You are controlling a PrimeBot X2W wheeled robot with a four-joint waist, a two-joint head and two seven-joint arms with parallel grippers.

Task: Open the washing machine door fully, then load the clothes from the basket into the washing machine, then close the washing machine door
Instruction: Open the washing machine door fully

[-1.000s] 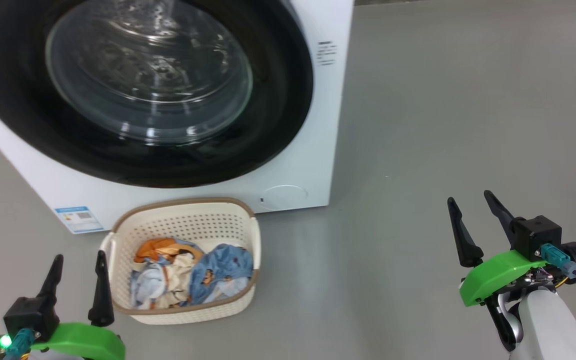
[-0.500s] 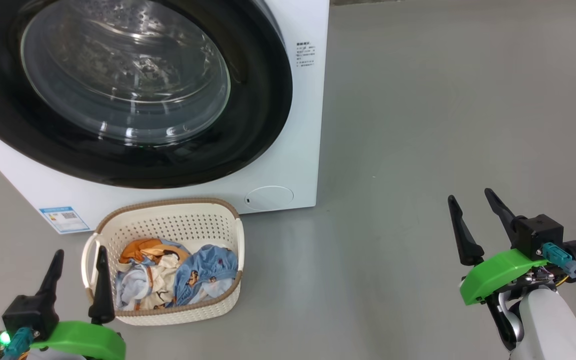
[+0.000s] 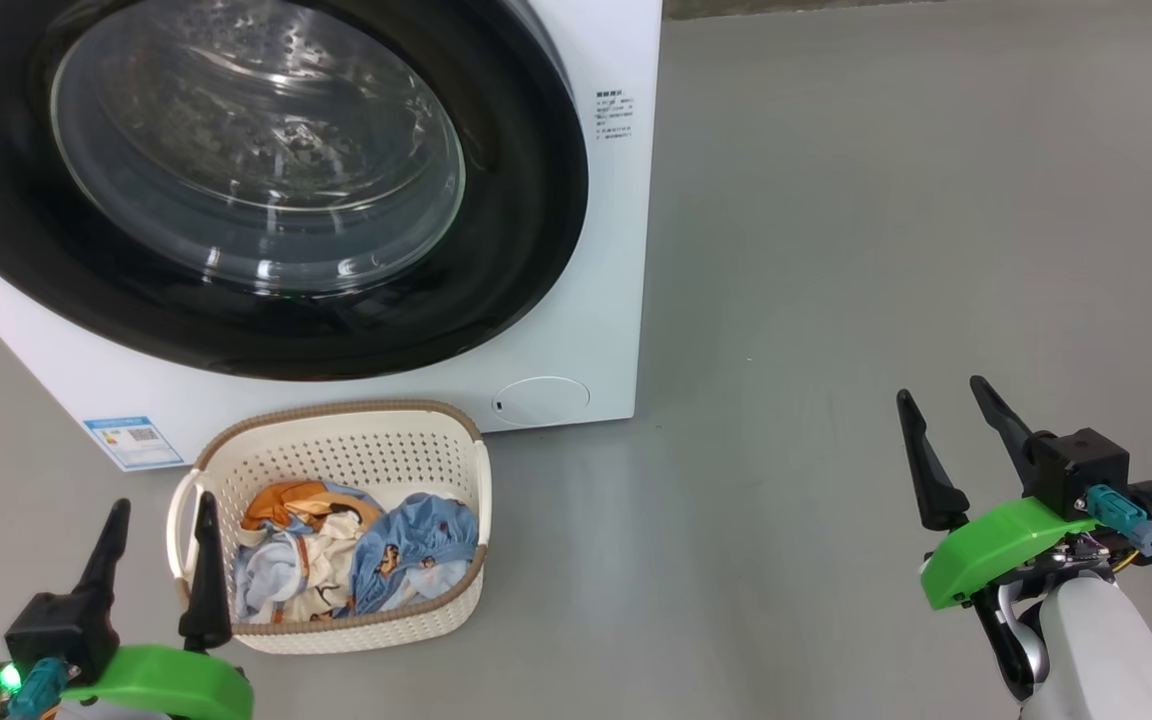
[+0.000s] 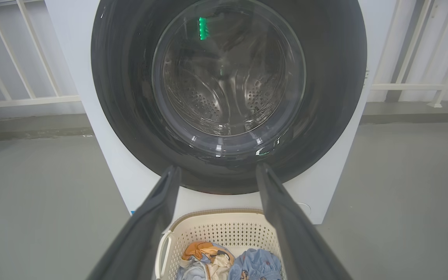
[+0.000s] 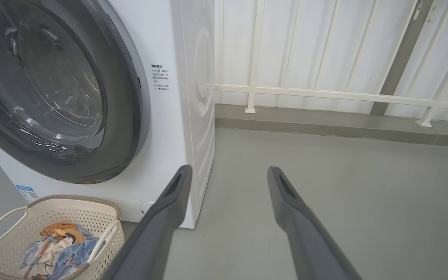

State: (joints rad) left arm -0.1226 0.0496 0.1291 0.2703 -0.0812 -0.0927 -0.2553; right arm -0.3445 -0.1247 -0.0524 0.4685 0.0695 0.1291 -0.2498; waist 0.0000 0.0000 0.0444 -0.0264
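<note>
Nearest: left gripper (image 3: pixel 162 502), two long dark fingers spread wide, nothing held, just beside the left handle of the small cream perforated plastic basket (image 3: pixel 376 455). The right gripper (image 3: pixel 939 390) is equally wide and empty, well apart to the basket's right over grey floor (image 3: pixel 786 300). Light blue bear-print, cream and orange clothes (image 3: pixel 406 560) lie piled in the basket. Just behind the basket: big white front-loader washing machine (image 3: pixel 586 320), round glossy black door (image 3: pixel 526 200) closed.
</note>
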